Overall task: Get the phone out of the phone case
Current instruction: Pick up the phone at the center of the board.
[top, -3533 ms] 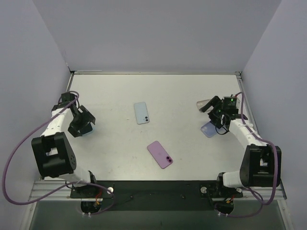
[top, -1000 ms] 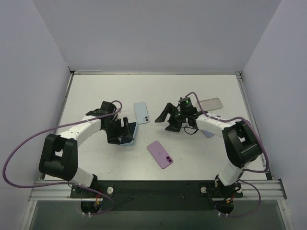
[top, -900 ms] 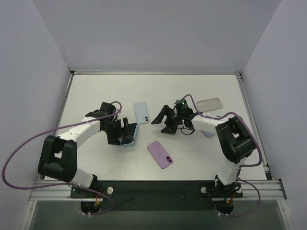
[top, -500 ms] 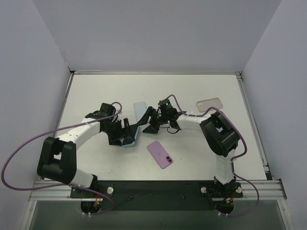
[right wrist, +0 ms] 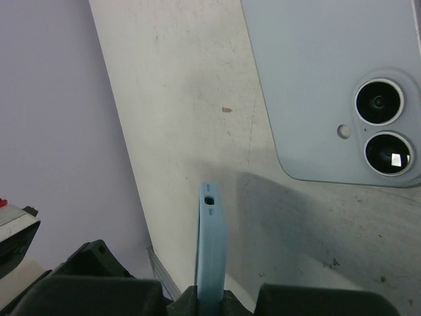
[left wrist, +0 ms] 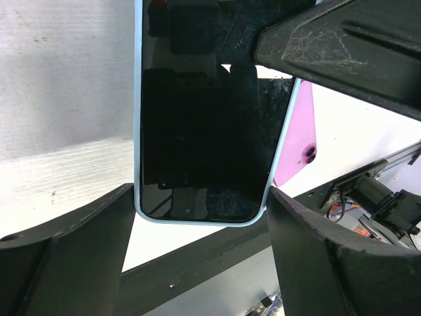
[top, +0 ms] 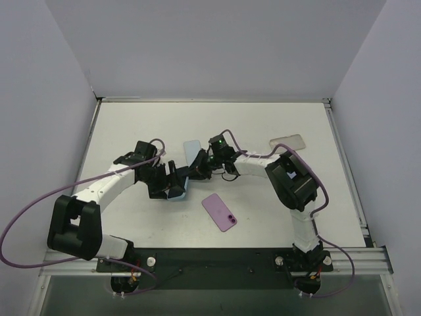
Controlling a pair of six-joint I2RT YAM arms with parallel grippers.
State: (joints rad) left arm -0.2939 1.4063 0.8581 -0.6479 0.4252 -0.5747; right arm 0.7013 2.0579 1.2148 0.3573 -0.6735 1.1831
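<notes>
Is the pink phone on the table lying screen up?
No, the pink phone lies back side up, with its two camera lenses showing.

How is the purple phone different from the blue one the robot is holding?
The purple phone lies flat on the table, untouched; the held blue phone is gripped by the left gripper and right gripper. The purple phone shows its back and cameras; the held blue phone shows a dark screen. Both are rectangles with rounded corners.
</notes>
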